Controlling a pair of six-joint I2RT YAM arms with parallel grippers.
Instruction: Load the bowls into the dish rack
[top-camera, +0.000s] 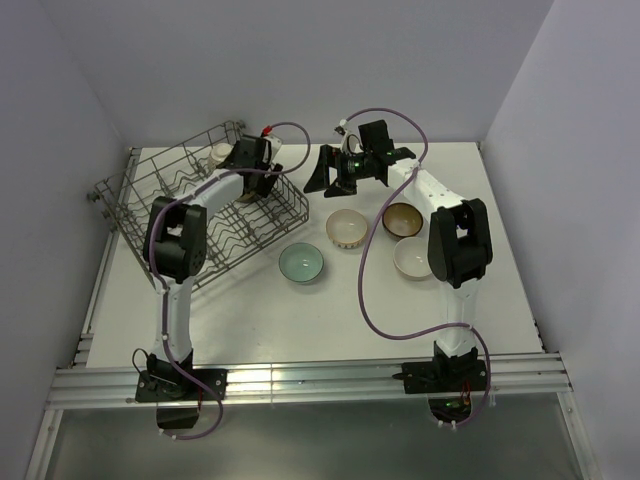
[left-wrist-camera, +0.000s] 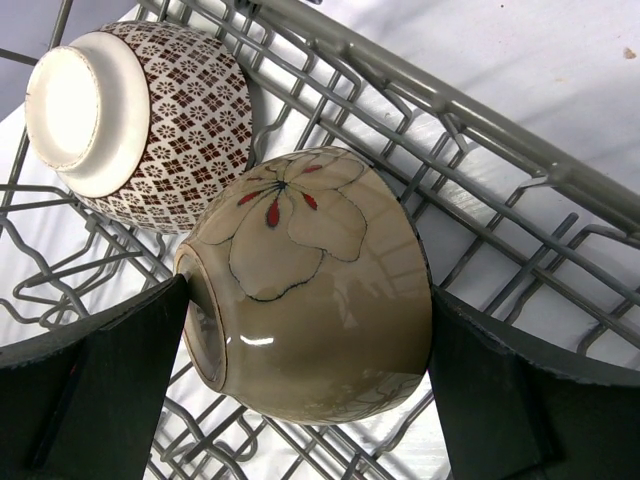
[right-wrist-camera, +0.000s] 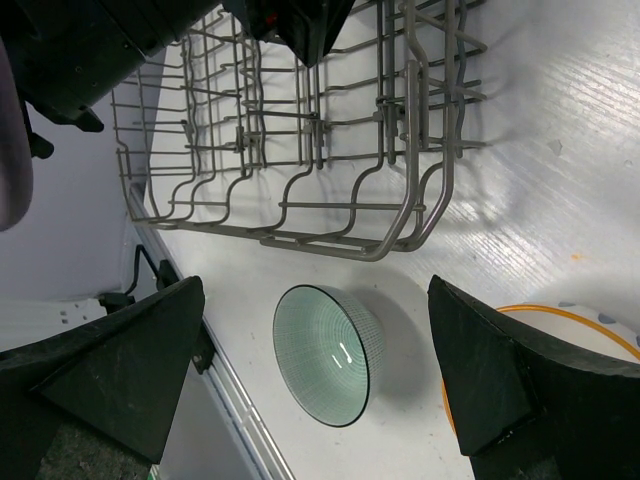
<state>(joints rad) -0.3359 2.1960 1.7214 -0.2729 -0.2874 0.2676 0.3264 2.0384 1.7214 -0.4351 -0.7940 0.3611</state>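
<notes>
- Nearest my bases, the green bowl (top-camera: 301, 263) stands upright on the table (top-camera: 500, 300), just off the near right corner of the dish rack (top-camera: 255, 228). My right wrist camera shows it on the table below the gap between my fingers.
- The white bowl (top-camera: 410, 258) stands upright to its right, with its edge tucked behind my right arm's elbow in the overhead view.
- A little farther back, the cream bowl (top-camera: 346, 228) and the brown bowl (top-camera: 402, 218) stand upright side by side, near each other but apart.
- The dish rack fills the left half of the table, set at an angle. My left arm reaches across it toward its far end.
- My right gripper (right-wrist-camera: 316, 285) hangs above the table, just right of the rack's far right corner. Its jaws are spread wide and hold nothing.
- My left gripper (left-wrist-camera: 308, 296) is down in the far end of the rack, its jaws also spread as wide as they go.
- The flowered bowl (left-wrist-camera: 300, 240) lies on its side among the tines and fills the gap between my left fingers. Its foot is by one finger and its mouth by the other. I cannot tell whether the pads touch it.
- Farthest away, the patterned bowl (left-wrist-camera: 150, 120) lies on its side in the rack, just beside the flowered bowl, with its white foot turned toward my left wrist camera.
</notes>
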